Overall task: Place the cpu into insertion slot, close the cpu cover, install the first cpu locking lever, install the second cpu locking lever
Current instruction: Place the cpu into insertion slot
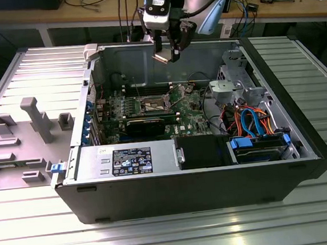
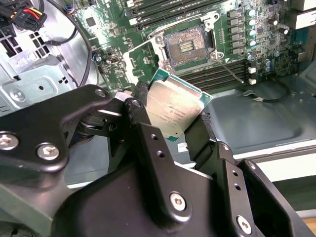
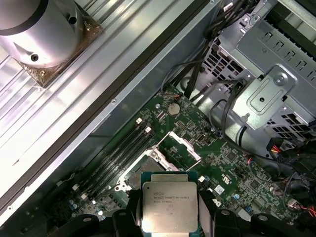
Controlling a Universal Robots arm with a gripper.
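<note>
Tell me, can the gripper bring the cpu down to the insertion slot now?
Probably yes: the gripper holds the cpu above the open case, the cpu cover stands open and nothing lies over the insertion slot.

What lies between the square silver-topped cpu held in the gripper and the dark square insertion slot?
Only open air, in the exterior view: the cpu hangs above the slot.

An open black computer case (image 1: 187, 192) rests on the ribbed aluminium tabletop (image 1: 162, 234). Inside the case: a green circuit board (image 1: 197, 112), a grey metal drive cage (image 1: 238, 87) and orange-and-blue cables (image 1: 254, 121) — just outside it, grey plastic fixture blocks (image 1: 37, 117).
</note>
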